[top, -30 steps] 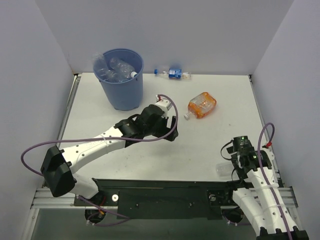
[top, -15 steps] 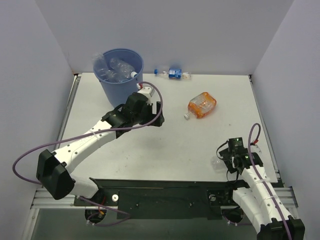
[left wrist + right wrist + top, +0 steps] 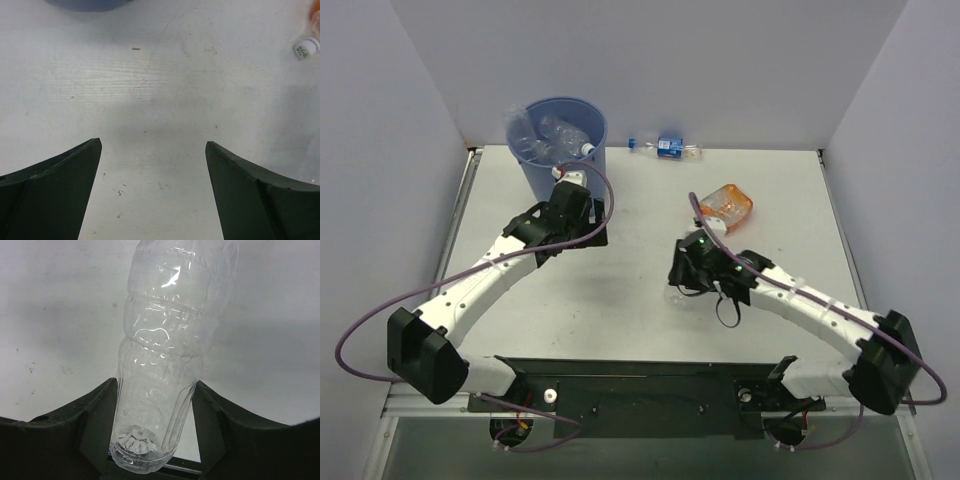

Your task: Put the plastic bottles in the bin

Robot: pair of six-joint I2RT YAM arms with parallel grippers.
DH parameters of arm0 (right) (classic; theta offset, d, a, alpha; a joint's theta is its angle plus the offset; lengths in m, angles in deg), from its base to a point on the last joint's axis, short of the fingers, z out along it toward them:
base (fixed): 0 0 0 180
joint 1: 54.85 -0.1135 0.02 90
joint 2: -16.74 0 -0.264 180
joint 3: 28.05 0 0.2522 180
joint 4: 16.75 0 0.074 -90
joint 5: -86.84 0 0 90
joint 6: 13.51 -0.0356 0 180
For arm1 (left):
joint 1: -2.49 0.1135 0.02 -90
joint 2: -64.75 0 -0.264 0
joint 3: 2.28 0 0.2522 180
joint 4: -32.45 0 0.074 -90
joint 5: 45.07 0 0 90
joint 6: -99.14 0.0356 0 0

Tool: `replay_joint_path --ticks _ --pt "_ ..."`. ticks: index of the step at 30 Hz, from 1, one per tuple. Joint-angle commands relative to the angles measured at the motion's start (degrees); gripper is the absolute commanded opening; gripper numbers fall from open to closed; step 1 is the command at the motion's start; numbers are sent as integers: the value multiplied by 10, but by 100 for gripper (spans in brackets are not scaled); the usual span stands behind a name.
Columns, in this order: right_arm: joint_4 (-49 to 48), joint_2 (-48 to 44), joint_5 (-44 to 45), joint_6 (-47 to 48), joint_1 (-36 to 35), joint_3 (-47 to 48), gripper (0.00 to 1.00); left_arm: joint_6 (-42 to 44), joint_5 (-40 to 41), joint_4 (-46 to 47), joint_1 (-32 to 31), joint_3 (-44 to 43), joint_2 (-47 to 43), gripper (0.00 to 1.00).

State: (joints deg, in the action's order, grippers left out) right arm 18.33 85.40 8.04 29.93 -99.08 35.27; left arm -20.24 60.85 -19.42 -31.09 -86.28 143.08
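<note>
The light-blue bin (image 3: 563,165) stands at the back left with several clear plastic bottles (image 3: 552,140) inside it. My right gripper (image 3: 678,283) is at mid-table, shut on a crumpled clear bottle (image 3: 165,350); in the right wrist view its base sits between my fingers (image 3: 102,410), squeezed on both sides. Another bottle with a blue label (image 3: 669,146) lies by the back wall. My left gripper (image 3: 592,232) hangs open just in front of the bin, with only bare table between its fingers (image 3: 60,185).
A squat orange bottle (image 3: 725,208) with a white cap (image 3: 306,47) lies right of centre, just behind my right wrist. The bin's base edge (image 3: 85,4) shows at the top of the left wrist view. Grey walls close in the table.
My right gripper shut on the clear bottle at the near right corner and carried it left to mid-table. My left arm drew back toward the bin, still open.
</note>
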Motion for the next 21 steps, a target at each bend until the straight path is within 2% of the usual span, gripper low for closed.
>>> replay_joint_path --ticks 1,5,10,12,15,18,21 --pt "-47 115 -45 83 -36 72 50 -22 41 -38 11 -18 -37 97" --pt "-82 182 -86 89 -45 100 59 -44 59 -42 21 0 -61 97" --pt "-89 219 -107 92 -56 112 81 -70 4 -56 33 0 -49 97" --pt "-88 213 -100 90 -56 110 86 -84 -13 -58 33 -2 -34 97" --pt "-80 181 -69 90 -54 94 89 -113 -47 -36 27 7 -16 97" --pt "-58 104 -7 102 -39 76 90 -135 -58 -16 11 10 4 97" --pt "-28 23 42 105 9 34 91 -165 -60 0 -25 4 25 97"
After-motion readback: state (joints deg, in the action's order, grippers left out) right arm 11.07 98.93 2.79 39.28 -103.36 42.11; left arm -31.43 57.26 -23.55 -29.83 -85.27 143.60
